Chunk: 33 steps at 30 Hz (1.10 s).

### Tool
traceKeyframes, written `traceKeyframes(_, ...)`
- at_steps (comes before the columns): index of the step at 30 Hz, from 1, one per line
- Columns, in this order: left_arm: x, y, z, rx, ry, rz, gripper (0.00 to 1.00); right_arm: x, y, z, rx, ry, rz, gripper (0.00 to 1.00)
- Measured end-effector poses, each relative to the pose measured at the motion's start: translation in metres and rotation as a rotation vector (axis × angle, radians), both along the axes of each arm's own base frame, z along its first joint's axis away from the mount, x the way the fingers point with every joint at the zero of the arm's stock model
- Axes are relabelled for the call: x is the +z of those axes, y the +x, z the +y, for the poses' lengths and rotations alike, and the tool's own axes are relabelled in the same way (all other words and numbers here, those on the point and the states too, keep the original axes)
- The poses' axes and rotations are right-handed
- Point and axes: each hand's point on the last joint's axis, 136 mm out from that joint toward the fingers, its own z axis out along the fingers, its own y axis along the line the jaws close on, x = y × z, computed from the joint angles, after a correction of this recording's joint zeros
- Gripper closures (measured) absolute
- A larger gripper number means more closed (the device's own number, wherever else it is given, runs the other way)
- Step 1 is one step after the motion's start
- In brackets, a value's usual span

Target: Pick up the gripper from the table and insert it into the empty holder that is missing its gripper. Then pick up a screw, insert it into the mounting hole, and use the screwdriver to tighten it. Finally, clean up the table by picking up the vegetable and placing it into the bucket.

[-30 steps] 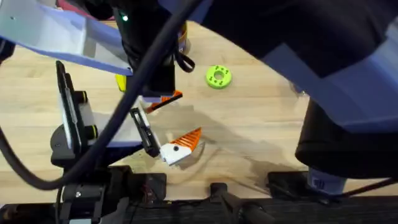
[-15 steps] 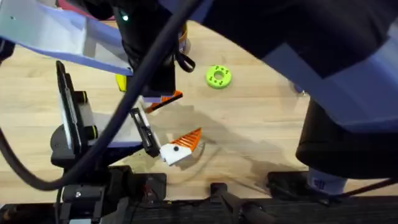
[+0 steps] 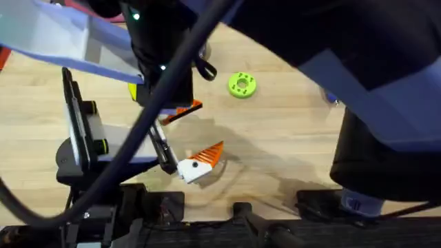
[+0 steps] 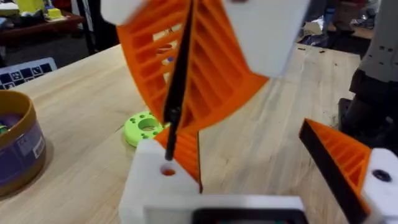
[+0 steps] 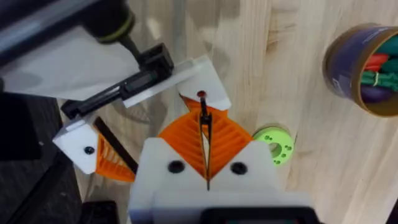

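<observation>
Pale wooden tabletop (image 3: 289, 151) is spread beneath both arms. A thin dark rod (image 4: 177, 81) is pinched between the closed pads of the right gripper (image 5: 204, 121); whether it is the screwdriver's bit cannot be told. Its tip is set at the mounting hole (image 4: 168, 170) of the empty holder (image 4: 146, 190), against which the gripper (image 4: 186, 152) is seated. The left gripper (image 4: 249, 140) is spread wide and nothing is held. Were the rod tilted or pressed off-centre, the hole could be missed and the wedge dislodged. A lime-green ring (image 3: 134, 91) is left near the bucket (image 5: 367, 68).
</observation>
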Motion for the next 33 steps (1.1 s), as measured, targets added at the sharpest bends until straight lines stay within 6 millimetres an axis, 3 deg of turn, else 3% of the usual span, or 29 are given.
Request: traceKeyframes(33,0.0,0.0,0.0,0.0,0.0,0.0,0.015,-0.0009,-0.004,-0.0016,0.007,-0.013,0.006,0.996)
